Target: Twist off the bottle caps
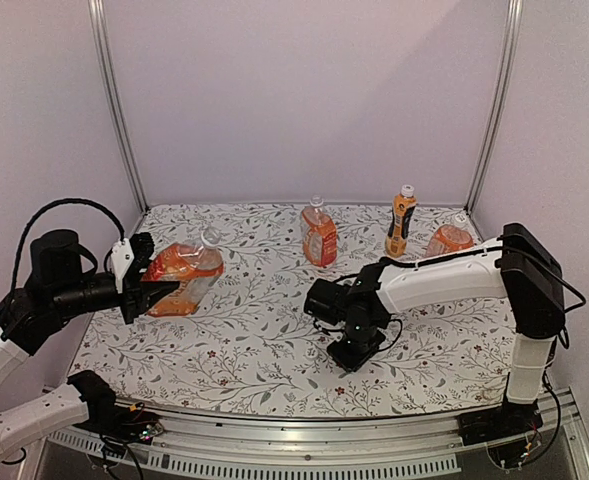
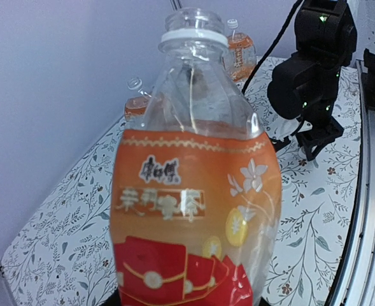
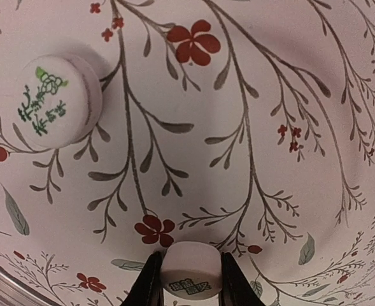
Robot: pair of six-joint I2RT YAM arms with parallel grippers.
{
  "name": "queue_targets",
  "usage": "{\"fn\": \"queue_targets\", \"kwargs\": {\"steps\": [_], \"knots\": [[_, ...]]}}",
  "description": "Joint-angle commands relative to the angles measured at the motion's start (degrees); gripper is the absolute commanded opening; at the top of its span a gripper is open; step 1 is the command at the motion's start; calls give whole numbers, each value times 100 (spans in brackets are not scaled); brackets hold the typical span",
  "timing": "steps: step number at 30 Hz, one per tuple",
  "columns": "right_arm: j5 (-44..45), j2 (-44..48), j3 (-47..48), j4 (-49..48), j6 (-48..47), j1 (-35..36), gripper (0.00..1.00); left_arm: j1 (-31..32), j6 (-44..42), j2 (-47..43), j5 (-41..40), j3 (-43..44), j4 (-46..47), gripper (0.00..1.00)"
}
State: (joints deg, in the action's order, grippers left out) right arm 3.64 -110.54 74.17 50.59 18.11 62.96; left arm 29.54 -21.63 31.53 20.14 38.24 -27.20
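My left gripper (image 1: pixel 146 287) is shut on a squat clear bottle (image 2: pixel 197 191) with an orange label, held tilted above the table's left side. Its neck (image 2: pixel 193 25) is open, with only a white ring below the thread. In the left wrist view the bottle hides the fingers. My right gripper (image 3: pixel 190 268) hangs low over the middle of the table (image 1: pixel 274 340), opening, with a white bottle cap (image 3: pixel 190 277) between its fingertips. A second loose cap (image 3: pixel 56 102) lies flat on the cloth ahead and to the left of it.
At the back stand a squat bottle (image 1: pixel 319 235) and a taller slim bottle (image 1: pixel 401 225) with a white cap (image 1: pixel 407 190). Another squat bottle (image 1: pixel 449 240) stands near the back right corner. Metal posts (image 1: pixel 119 110) frame the back wall.
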Motion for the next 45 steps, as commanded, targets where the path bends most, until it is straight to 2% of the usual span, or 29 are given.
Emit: {"fn": "queue_targets", "kwargs": {"steps": [1, 3, 5, 6, 8, 12, 14, 16, 19, 22, 24, 28, 31, 38, 45], "knots": [[-110, -290, 148, 59, 216, 117, 29, -62, 11, -4, 78, 112, 52, 20], [-88, -328, 211, 98, 203, 134, 50, -62, -7, 2, 88, 124, 40, 20], [16, -298, 321, 195, 206, 145, 76, -62, -15, 8, 131, 136, 29, 20], [59, -259, 383, 252, 197, 164, 94, -56, -23, 18, 170, 136, 24, 20], [266, -81, 552, 400, 111, 207, 99, -62, -30, 26, 291, 153, 18, 20], [630, 511, 1023, 576, -354, 325, 99, -62, -52, 29, 838, 236, -103, 20], [346, 1064, 1268, 193, -777, 510, 98, -62, -52, 35, 1242, 294, -183, 20], [-371, 1552, 1358, -654, -1344, 653, 98, -58, -25, 53, 1646, 330, -222, 20], [-1360, 2364, 872, -2764, -1855, 679, 96, -49, 57, 56, 2130, 367, -265, 22], [-1716, 2702, 565, -4649, -2056, 677, 91, -52, 75, 61, 2357, 397, -356, 22], [-1940, 2537, 785, -5270, -2044, 690, 87, -53, 23, 66, 2403, 426, -428, 22], [-2560, 1838, 1599, -5435, -1674, 740, 80, -54, -12, 74, 2411, 475, -461, 22], [-2754, 1482, 1810, -5437, -1609, 792, 77, -60, 2, 36, 2420, 432, -459, 22], [-2847, 1176, 1804, -5426, -1485, 844, 61, -71, 64, -28, 2411, 331, -403, 22], [-2567, 1136, 1496, -5383, -1377, 848, 47, -88, 217, -96, 2393, 278, -275, 22]]}}
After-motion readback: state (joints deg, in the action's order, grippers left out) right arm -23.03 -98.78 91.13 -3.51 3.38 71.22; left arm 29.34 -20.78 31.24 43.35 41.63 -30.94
